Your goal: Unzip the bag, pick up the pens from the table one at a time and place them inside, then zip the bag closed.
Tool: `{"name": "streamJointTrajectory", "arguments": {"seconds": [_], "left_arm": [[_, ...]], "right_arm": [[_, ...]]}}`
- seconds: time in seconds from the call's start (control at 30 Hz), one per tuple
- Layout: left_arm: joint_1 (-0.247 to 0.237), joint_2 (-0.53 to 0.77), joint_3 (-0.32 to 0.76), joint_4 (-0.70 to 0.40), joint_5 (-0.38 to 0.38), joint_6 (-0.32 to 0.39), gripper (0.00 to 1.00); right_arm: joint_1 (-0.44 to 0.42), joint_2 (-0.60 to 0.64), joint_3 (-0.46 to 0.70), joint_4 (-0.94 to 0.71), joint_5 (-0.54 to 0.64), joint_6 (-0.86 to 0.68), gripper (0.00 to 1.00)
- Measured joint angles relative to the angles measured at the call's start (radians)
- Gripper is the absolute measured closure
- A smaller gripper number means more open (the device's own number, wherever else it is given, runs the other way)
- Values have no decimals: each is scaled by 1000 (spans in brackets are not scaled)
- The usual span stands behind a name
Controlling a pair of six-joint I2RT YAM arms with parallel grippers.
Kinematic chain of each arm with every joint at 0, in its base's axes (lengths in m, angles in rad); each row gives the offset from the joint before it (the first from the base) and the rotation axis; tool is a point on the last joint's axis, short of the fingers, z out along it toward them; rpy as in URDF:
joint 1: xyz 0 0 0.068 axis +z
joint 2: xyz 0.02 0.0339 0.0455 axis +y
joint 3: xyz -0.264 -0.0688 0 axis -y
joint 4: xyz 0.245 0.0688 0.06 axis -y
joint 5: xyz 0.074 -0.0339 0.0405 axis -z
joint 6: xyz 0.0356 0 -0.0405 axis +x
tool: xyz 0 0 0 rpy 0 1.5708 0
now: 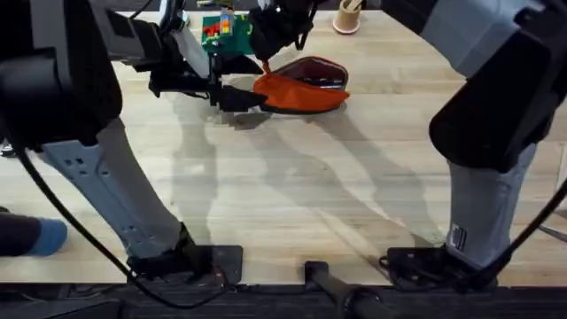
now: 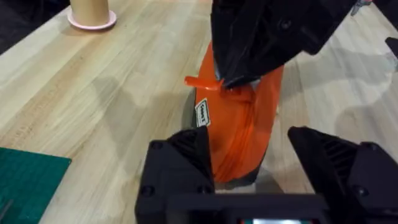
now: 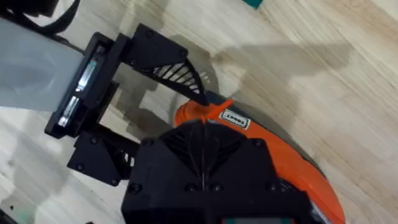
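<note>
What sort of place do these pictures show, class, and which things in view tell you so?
Probably a robotics lab or workshop bench. Two robot arms are bolted at the edge of a light-wood table, a green cutting mat lies on it, and both grippers work at an orange bag as a set exercise.

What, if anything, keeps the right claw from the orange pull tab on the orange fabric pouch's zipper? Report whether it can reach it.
Probably yes; nothing does. The right claw is at the orange pull tab, seemingly shut on it. The left claw straddles the orange fabric pouch's end, off the tab.
</note>
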Motion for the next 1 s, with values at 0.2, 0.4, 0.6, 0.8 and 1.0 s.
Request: {"name": "streamJointTrajectory", "arguments": {"seconds": [0.2, 0.4, 0.6, 0.8, 1.0], "left_arm": [[4, 0, 0, 3, 10, -2, 577], [4, 0, 0, 10, 8, 0, 953], [4, 0, 0, 9, 8, 1, 957], [4, 0, 0, 9, 8, 1, 957], [4, 0, 0, 9, 7, 0, 957]], "right_arm": [[0, 0, 0, -3, 0, 0, 972], [-1, 0, 0, -7, 0, 0, 971], [-1, 0, 0, -6, 0, 0, 972], [-1, 0, 0, -18, 0, 0, 971], [-11, 0, 0, -68, 4, 35, 971]]}}
